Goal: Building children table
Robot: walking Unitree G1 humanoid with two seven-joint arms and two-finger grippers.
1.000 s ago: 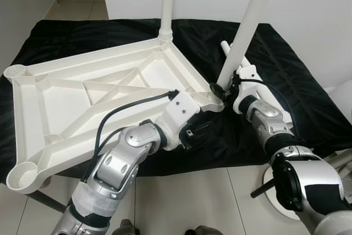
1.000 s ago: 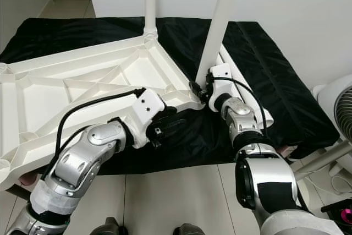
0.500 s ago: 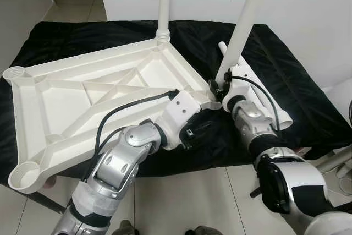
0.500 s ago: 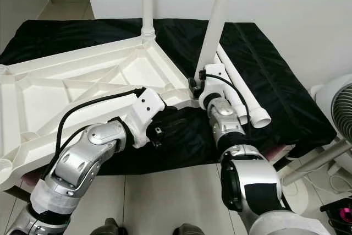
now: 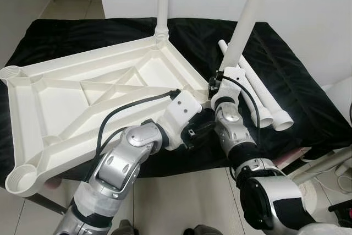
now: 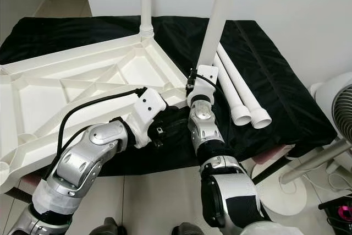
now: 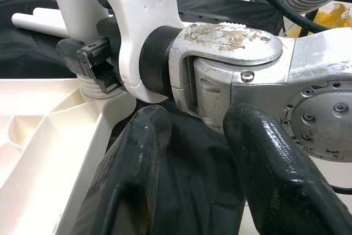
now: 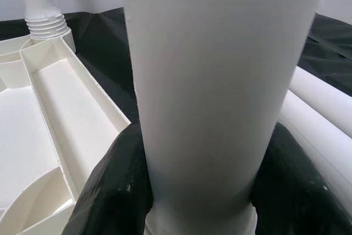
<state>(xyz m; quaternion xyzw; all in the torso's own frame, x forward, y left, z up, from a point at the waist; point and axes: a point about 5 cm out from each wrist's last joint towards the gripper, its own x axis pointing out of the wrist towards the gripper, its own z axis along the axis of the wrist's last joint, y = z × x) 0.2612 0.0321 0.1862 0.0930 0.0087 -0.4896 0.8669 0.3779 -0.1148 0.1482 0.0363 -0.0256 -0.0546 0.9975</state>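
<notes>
On black cloth by white wall, right hand grips leg; left hand seemingly parted.

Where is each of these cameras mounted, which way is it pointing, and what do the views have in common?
Left and right eye views: on the head, looking forward and down at the upturned tabletop on the black cloth; both arms show.
Left wrist view: along the open left gripper toward the right arm's wrist.
Right wrist view: along the right gripper, shut on the table leg.
Shared: that leg and the tabletop.
</notes>
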